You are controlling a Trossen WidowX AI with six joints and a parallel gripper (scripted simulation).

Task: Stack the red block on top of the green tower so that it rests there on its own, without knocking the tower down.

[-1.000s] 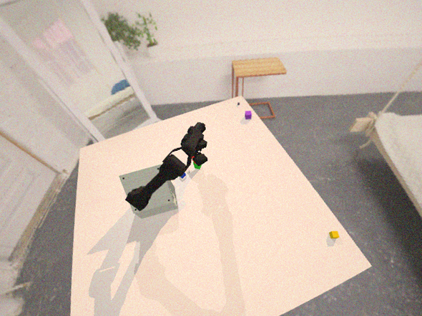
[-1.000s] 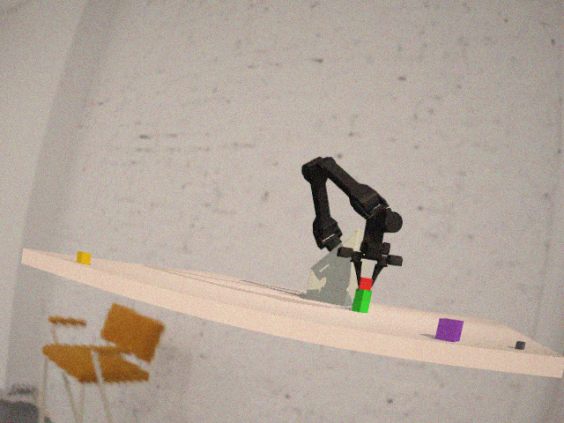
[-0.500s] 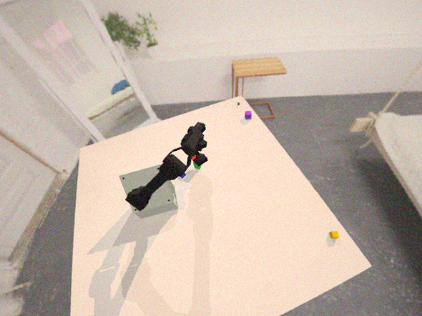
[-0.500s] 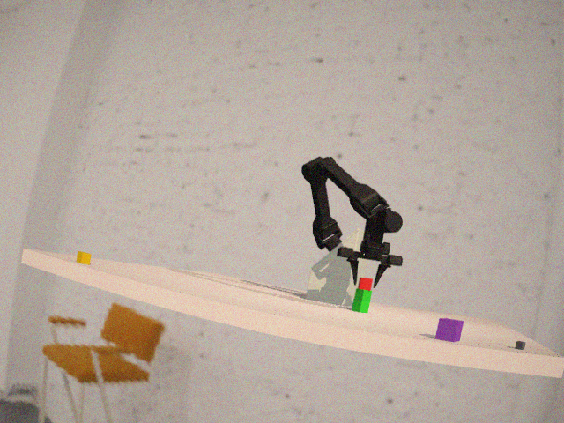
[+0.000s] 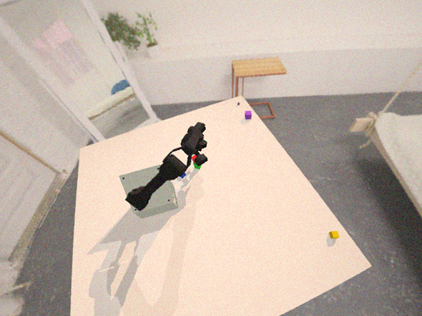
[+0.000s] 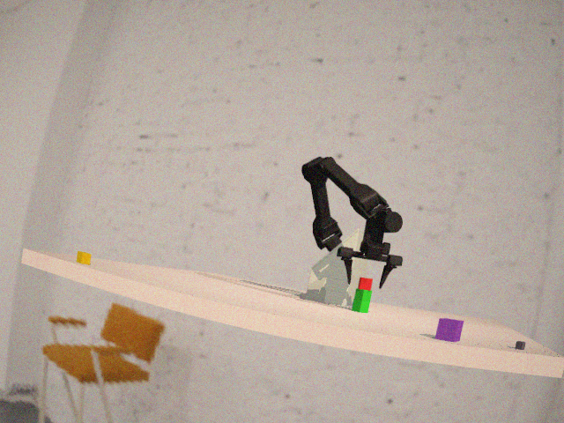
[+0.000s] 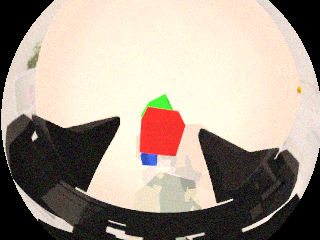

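Note:
The red block [image 5: 194, 157] [image 6: 365, 283] [image 7: 161, 131] sits on top of the green tower [image 5: 197, 166] [image 6: 361, 301] [image 7: 159, 104], which stands upright on the table. In the exterior view the two touch with no gap showing. My gripper [image 6: 365, 283] [image 7: 160, 126] is wide open, with one finger on either side of the red block and clear space between each finger and the block. In the top view the arm hides part of the red block and the fingers.
A blue block [image 5: 183, 175] [image 7: 149, 159] lies near the tower on the base side. A purple block [image 5: 248, 115] [image 6: 449, 330] and a small dark block [image 5: 238, 103] [image 6: 520, 345] are near one table corner. A yellow block [image 5: 333, 234] [image 6: 84, 257] [image 7: 299, 89] is far off near an edge.

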